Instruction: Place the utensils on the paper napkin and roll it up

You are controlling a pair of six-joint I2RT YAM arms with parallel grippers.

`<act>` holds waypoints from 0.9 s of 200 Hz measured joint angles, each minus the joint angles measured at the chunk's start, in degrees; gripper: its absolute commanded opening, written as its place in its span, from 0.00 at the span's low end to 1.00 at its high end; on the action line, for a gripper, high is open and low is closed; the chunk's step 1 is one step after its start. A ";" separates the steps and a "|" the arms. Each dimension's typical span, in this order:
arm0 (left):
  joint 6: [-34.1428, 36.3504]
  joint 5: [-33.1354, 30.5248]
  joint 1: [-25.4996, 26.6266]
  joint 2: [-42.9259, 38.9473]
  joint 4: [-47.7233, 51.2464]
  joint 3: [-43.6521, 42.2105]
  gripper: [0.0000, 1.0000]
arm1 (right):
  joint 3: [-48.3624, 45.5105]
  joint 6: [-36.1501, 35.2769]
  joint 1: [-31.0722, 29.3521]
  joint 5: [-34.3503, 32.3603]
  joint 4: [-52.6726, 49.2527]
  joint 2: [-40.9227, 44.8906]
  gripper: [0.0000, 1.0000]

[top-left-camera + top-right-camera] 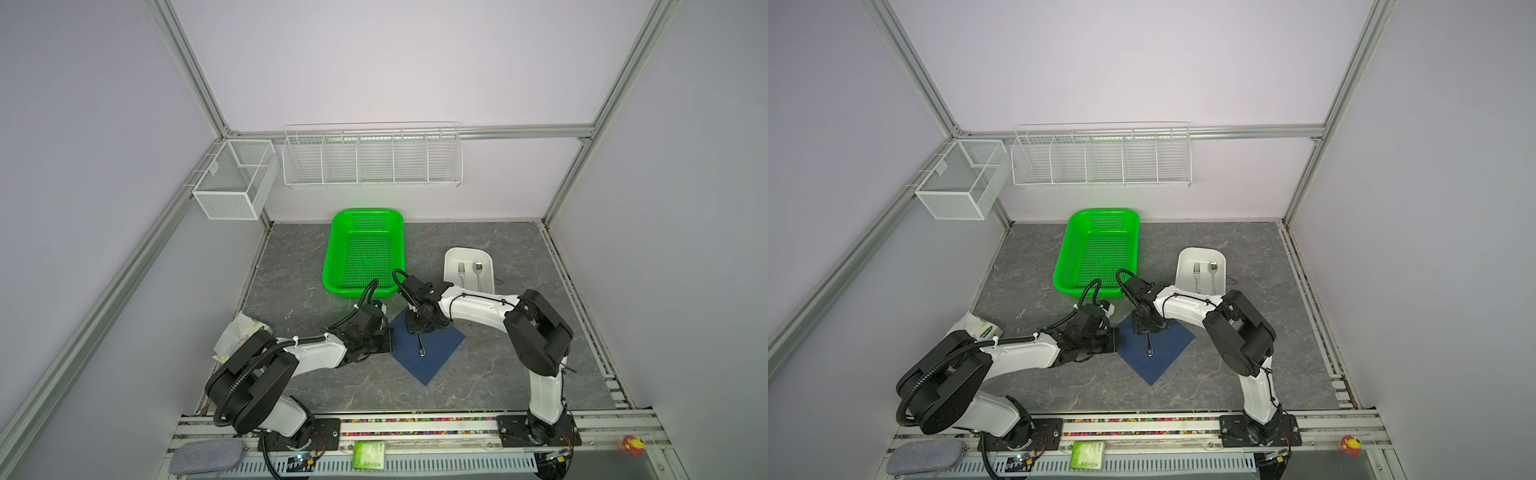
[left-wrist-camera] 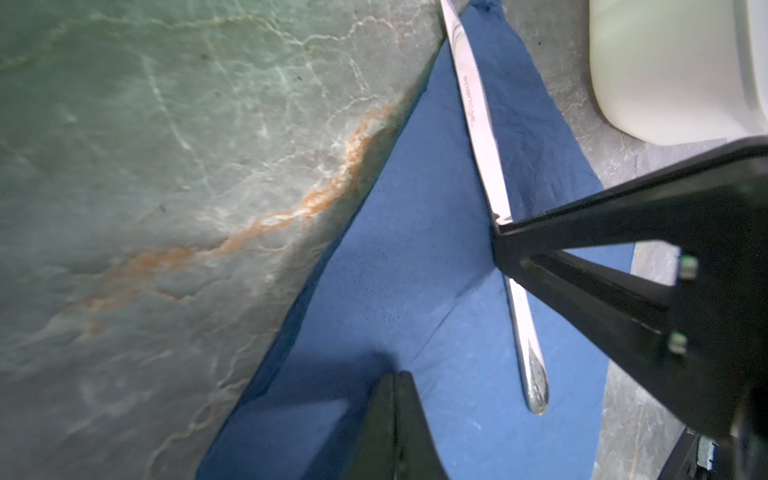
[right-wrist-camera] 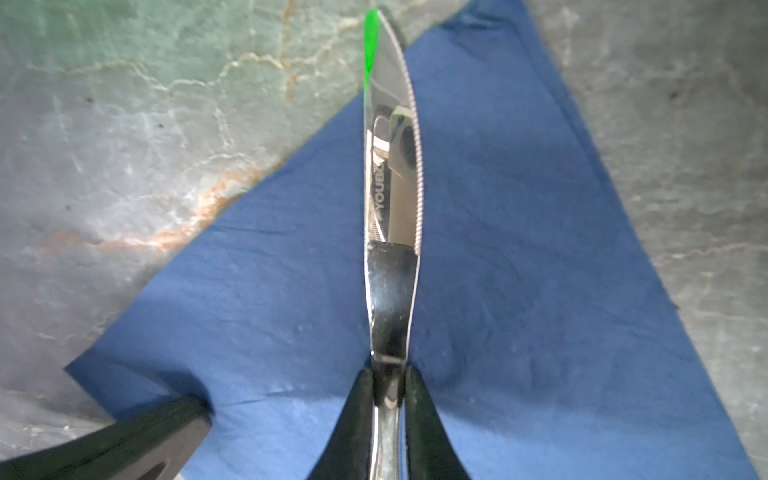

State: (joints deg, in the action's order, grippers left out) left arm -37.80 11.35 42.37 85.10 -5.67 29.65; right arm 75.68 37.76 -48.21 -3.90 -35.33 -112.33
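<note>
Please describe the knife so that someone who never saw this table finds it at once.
Find the green basket at the back of the grey table; in front of it lies a dark blue napkin, turned like a diamond. The knife runs along its middle, gripped by the right gripper. It is the only utensil there: the fork and spoon lie in the white tray.

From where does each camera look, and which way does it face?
Both top views: high above the front of the table, facing down toward the back wall; left arm and right arm show.
Left wrist: on the left arm, looking past its shut left claw across the napkin; right claw visible.
Right wrist: on the right arm, looking along the right claw gripping the knife.
Shared: both wrist views show knife and napkin.
</note>
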 measured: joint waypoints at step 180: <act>-0.13 -0.39 0.00 -0.15 -0.55 -0.35 0.00 | -2.73 3.65 1.64 -0.15 2.21 1.86 0.17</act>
State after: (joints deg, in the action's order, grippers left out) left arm -37.93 10.96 42.37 84.95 -6.22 29.30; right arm 72.95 41.41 -46.57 -4.05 -33.12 -110.48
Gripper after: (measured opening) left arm 0.047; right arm 0.162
